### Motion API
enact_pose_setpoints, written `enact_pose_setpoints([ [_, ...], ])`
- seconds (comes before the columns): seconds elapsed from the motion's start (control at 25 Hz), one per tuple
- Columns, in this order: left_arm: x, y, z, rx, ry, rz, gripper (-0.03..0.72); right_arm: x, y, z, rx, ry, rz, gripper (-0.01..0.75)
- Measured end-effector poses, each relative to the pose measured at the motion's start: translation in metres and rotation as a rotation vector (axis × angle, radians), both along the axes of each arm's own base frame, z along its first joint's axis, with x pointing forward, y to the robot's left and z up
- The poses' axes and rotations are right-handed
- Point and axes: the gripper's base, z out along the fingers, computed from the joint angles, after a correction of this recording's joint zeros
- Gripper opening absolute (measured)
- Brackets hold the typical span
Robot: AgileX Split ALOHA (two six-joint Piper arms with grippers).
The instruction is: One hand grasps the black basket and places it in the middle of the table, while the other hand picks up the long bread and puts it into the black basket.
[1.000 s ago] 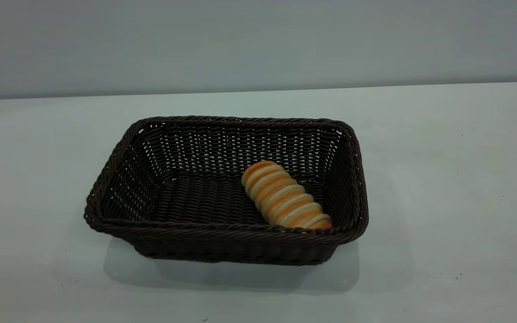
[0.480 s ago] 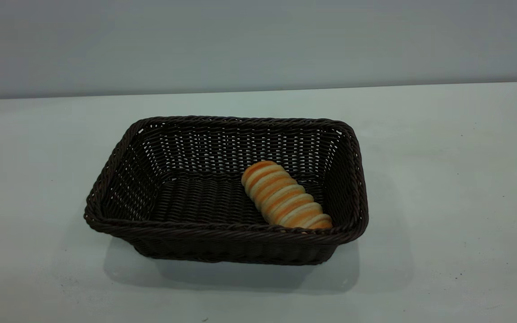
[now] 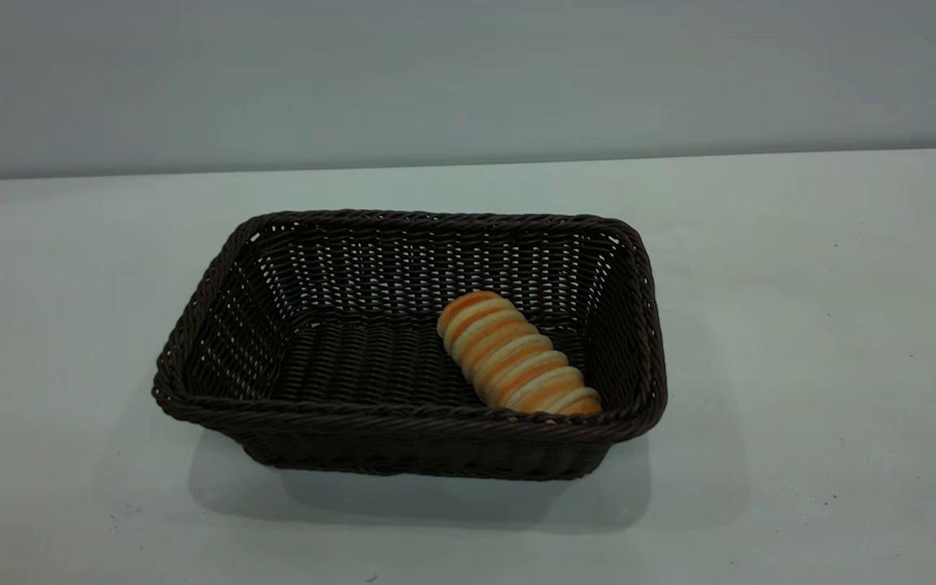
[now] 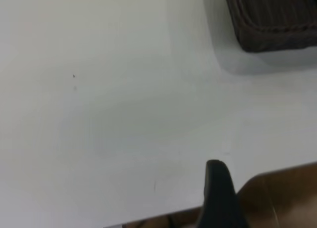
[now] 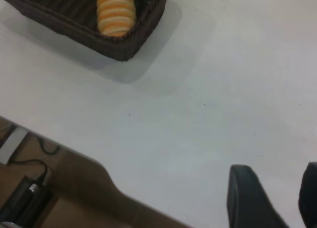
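Note:
The black basket (image 3: 403,419) stands on the white table (image 3: 809,325) near its middle. The long bread (image 3: 517,354) lies inside it, at the right end, aslant on the woven floor. No gripper shows in the exterior view. My left gripper (image 4: 218,188) is high over the table's near edge, far from the basket's corner (image 4: 272,25). My right gripper (image 5: 276,188) is partly closed and empty above bare table, well away from the basket (image 5: 59,15) and the bread (image 5: 115,13).
A grey wall (image 3: 468,73) runs behind the table. In the right wrist view the table's edge drops to a brown floor with cables and a dark box (image 5: 27,193). A few tiny dark specks mark the tabletop.

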Motion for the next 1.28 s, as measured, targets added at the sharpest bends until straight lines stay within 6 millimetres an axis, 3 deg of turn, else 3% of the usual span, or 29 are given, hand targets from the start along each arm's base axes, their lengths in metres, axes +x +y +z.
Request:
enact_pose_setpoints([
  [0.64, -0.0026, 0.0005, -0.0003, -0.003, -0.016, 0.002, 0.544, -0.0003, -0.0002, 0.0, 0.002, 0.0, -0.025, 0.239],
  [1.28, -0.011, 0.0003, -0.0014, -0.008, -0.07, 0.082, 0.544, -0.0058, -0.0042, -0.0001, 0.005, 0.002, -0.577, 0.239],
])
